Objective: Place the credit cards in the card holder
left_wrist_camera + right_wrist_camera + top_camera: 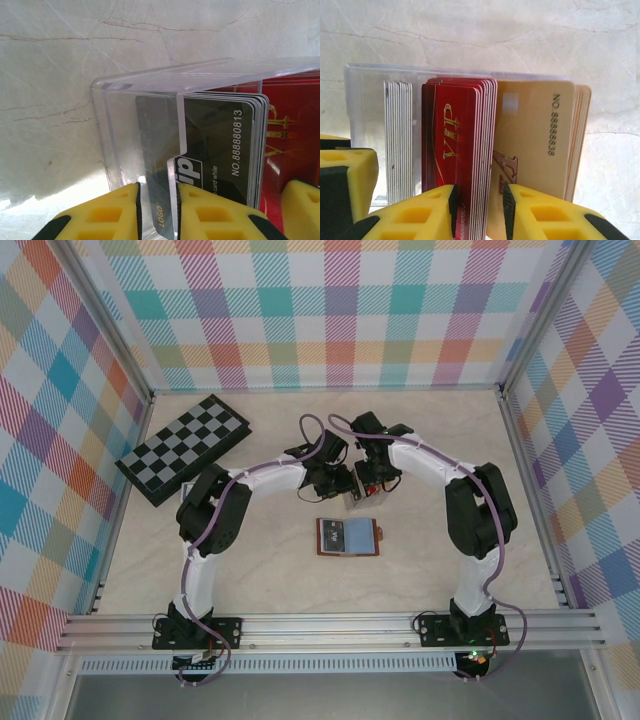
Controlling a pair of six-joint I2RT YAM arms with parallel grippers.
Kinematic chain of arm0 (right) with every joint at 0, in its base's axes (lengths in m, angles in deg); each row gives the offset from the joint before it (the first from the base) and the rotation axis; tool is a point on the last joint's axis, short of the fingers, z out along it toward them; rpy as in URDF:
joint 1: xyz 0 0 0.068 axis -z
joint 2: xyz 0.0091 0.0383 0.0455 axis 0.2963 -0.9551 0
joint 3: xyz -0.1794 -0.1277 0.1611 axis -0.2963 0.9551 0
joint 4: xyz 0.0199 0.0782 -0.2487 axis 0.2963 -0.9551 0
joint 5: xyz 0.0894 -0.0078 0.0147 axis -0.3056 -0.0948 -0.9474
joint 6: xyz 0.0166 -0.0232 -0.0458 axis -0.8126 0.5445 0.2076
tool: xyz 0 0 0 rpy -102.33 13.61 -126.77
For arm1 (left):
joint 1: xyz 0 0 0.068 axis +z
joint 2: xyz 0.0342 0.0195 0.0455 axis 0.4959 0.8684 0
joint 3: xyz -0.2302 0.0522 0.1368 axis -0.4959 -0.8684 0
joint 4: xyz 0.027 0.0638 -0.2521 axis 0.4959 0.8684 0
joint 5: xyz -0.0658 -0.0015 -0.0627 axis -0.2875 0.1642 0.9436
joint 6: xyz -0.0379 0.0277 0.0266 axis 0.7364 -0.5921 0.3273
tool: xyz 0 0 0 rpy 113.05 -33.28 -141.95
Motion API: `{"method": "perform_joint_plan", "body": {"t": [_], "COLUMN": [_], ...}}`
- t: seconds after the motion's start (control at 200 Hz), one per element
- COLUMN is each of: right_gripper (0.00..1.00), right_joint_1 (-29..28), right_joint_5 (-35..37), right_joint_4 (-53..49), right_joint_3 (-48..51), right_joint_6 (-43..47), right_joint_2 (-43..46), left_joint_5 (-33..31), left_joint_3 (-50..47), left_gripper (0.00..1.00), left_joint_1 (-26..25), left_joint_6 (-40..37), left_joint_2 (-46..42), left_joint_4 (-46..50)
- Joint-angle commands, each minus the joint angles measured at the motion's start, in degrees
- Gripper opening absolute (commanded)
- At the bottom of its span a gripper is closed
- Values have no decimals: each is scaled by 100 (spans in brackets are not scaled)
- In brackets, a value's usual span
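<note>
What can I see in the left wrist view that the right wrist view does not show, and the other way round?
Left wrist, not right wrist: the faces of the black cards, with a printed number.
Right wrist, not left wrist: the tan cards, also numbered.
Both: the clear tray, the black and red cards standing in it, and the pale table behind.
</note>
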Motion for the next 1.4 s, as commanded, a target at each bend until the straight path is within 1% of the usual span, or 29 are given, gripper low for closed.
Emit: {"method": "perform_joint_plan", "body": {"t": [0.0,0.13,0.24,0.305,0.51,0.7,0.8,0.955,1.03,1.095,1.18,1.4], "right_gripper": [32,33,30,26,24,15,14,9,6,2,0,0], "right_joint_1": [31,28,29,29,30,29,33,29,29,38,48,167], "right_joint_5": [240,235,198,72,2,-23,-41,-75,-191,-373,-575,-1237], "right_joint_4": [28,-16,10,-7,0,-16,-31,-22,-36,-45,-57,215], "right_joint_3": [29,33,56,39,29,20,46,80,82,93,116,347], "right_joint_6": [-10,-28,2,15,-22,-23,-54,-110,-151,-214,-294,-616], "right_joint_2": [222,244,262,258,313,316,351,486,585,677,791,1077], "left_joint_5": [-64,-36,-31,-23,1,4,6,-10,-8,-12,-4,108], "left_joint_3": [-182,-198,-218,-232,-240,-227,-228,-249,-251,-252,-252,-253], "left_gripper": [21,21,21,21,21,21,21,21,21,21,21,24], "left_joint_1": [37,35,40,40,41,36,36,36,36,42,40,36], "left_joint_6": [-43,-36,-20,-17,7,-11,-8,-10,-10,-10,-15,2], "left_joint_2": [-106,-101,-108,-108,-94,-87,-94,-112,-124,-137,-165,-257], "left_joint_4": [364,345,336,326,309,319,328,331,334,341,337,185]}}
